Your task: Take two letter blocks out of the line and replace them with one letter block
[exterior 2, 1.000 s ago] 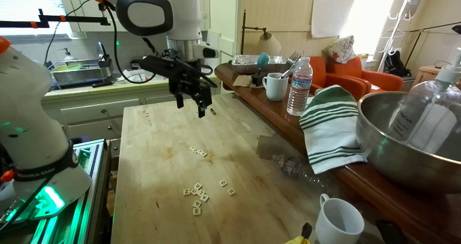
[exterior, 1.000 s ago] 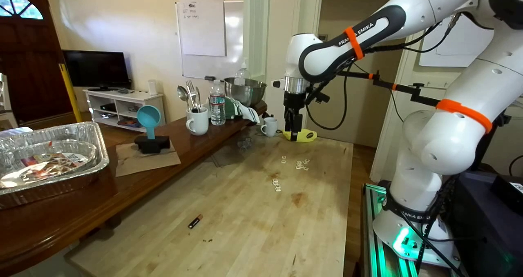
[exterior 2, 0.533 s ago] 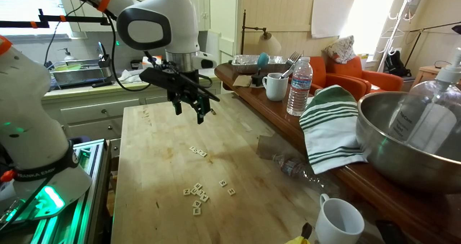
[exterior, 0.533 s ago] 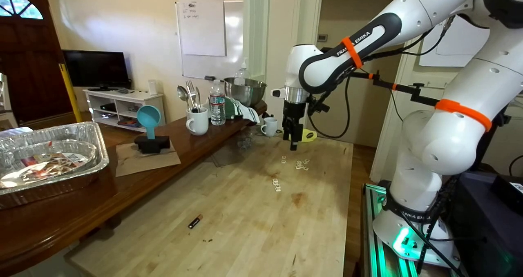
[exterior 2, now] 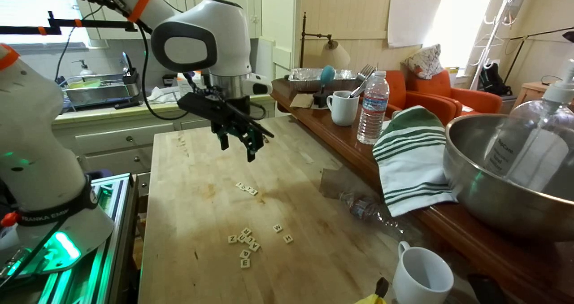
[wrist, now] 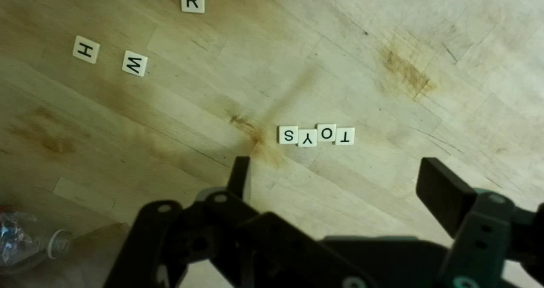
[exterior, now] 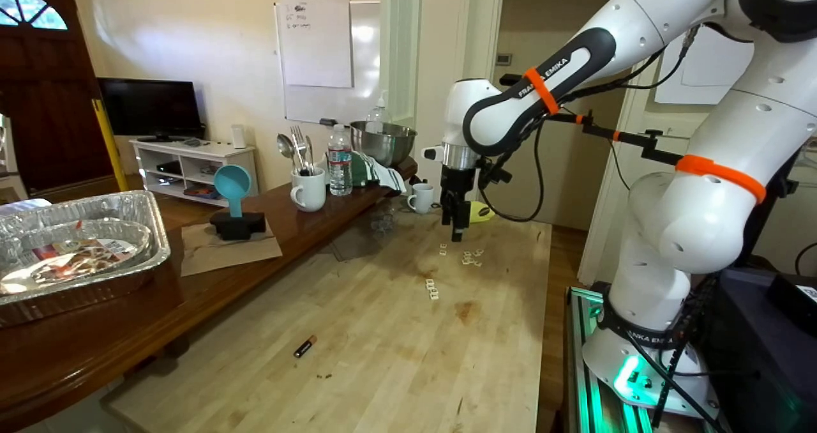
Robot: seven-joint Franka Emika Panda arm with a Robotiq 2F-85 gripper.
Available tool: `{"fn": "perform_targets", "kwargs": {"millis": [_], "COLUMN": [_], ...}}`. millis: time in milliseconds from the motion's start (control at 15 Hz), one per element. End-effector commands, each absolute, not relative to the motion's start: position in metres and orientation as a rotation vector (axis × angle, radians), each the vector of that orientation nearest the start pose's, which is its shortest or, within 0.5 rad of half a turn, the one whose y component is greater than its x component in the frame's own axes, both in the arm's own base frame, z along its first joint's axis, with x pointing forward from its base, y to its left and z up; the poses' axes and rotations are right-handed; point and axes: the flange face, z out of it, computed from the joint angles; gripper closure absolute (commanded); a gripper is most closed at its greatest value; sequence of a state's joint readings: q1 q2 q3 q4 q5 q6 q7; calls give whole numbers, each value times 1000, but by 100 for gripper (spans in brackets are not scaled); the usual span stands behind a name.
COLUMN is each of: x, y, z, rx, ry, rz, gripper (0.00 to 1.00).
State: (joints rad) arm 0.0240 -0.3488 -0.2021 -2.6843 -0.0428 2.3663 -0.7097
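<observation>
On the pale wooden bench point(exterior: 408, 356) lies the line of four letter blocks point(wrist: 319, 135) spelling TOYS, while the hand point(wrist: 335, 170) hangs above the wood, jaws wide apart and holding nothing.

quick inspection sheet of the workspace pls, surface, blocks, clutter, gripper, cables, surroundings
Surface: wooden tabletop with brown stains.
Line: four letter blocks reading TOYS, slightly staggered.
Loose letter blocks: scattered cluster, with H and W set apart.
Clutter: battery, white mug, clear plastic bottle on its side.
Gripper: open, above the tabletop, holding nothing.
Cables: black cable hanging in a loop.
Surroundings: dark wooden counter bearing foil tray, steel bowl, upright water bottle.
</observation>
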Motion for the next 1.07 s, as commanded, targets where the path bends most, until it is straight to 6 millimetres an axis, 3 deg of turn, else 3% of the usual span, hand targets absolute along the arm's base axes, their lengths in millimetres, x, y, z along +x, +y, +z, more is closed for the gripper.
{"fn": "perform_targets", "kwargs": {"millis": [0, 67, 133, 267, 800, 1000], "x": [395, 396, 396, 396, 395, 397], "y": [-69, -69, -67, -65, -54, -49], "z": [309, 302, 294, 282, 247, 237], "rx": [-3015, -3018, -3020, -3032, -3032, -3035], "ry": [-828, -823, -821, -796, -675, -663], "rz": [-53, -46, -47, -41, -103, -123], "gripper": [0, 0, 25, 32, 95, 100]}}
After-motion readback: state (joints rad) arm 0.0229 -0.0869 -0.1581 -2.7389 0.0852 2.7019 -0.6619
